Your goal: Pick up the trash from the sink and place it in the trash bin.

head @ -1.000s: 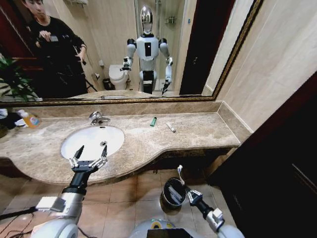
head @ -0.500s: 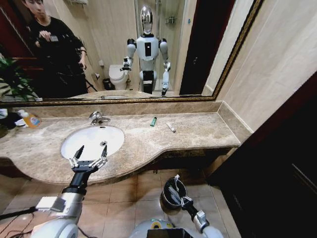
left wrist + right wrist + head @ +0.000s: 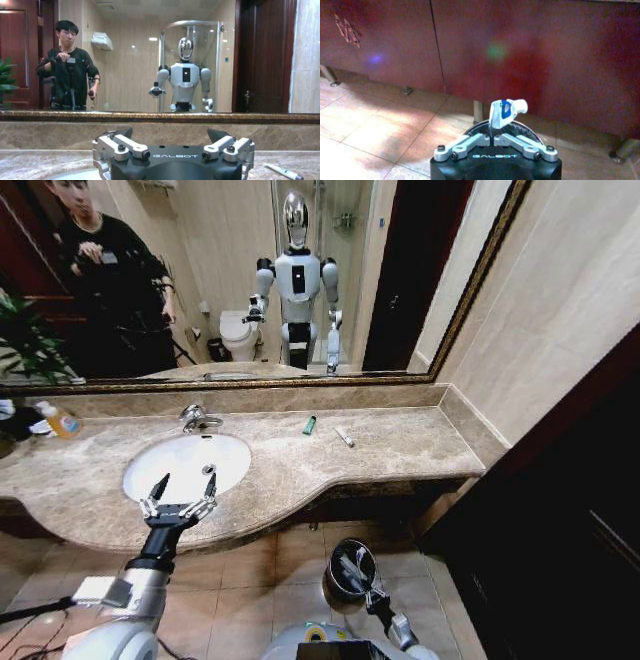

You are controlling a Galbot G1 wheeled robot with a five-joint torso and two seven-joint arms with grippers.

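The white sink (image 3: 187, 465) is set in the marble counter under a chrome tap (image 3: 195, 417). My left gripper (image 3: 178, 492) hovers open and empty over the sink's near rim; the left wrist view shows its fingers (image 3: 122, 141) spread wide. My right gripper (image 3: 493, 135) is down at floor level, shut on trash, a white packet with a blue mark (image 3: 504, 110). It holds the packet over the black trash bin (image 3: 331, 572), whose rim (image 3: 522, 130) lies just past the fingers. A green tube (image 3: 310, 424) and a white tube (image 3: 345, 437) lie on the counter.
A clear bottle with an orange label (image 3: 62, 420) stands at the counter's far left. A mirror runs along the wall behind the counter. Dark red cabinet doors (image 3: 485, 48) on metal legs rise behind the bin. Tiled floor surrounds the bin.
My right arm has moved down, lowering the packet toward the bin. The left arm has not moved.
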